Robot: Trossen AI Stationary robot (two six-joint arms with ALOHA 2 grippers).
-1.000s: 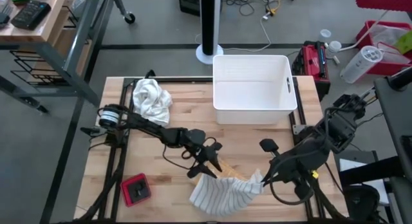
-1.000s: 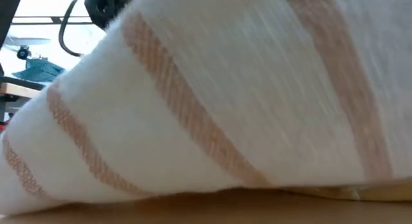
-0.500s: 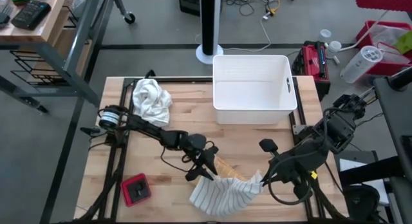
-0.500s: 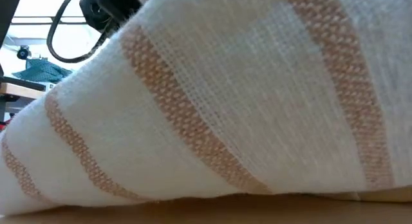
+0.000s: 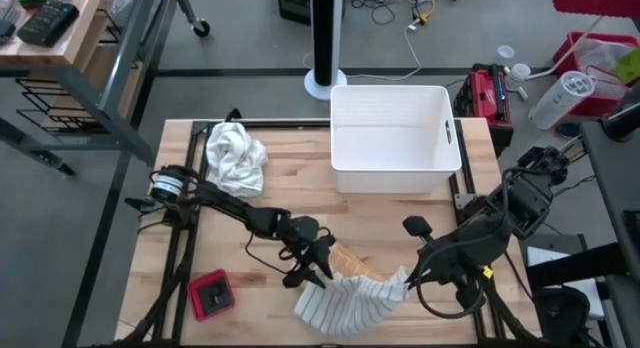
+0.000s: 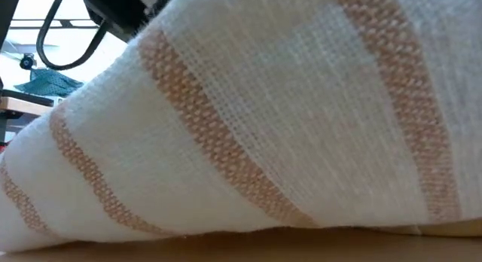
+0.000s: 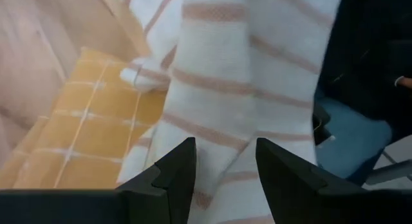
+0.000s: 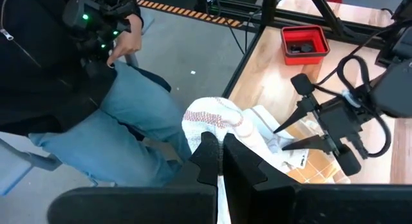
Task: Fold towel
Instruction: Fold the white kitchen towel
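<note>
The right pincer [image 5: 408,279] is sitting clamped shut on the right corner of the striped towel [image 5: 345,300], holding that corner bunched well above the bench [image 5: 390,223]. The left pincer [image 5: 312,272] is hovering at the towel's upper left edge with its 2 fingers [image 7: 174,176] parted; the striped cloth is showing between them, but whether they are pinching it I cannot tell. The towel is hanging from the right pincer near the bench's front edge, partly covering a yellow checked cloth [image 5: 350,260]. Farther out, a red box [image 5: 211,294] is sitting front left, a crumpled white cloth [image 5: 235,155] back left, and a white bin [image 5: 392,138] at the back.
</note>
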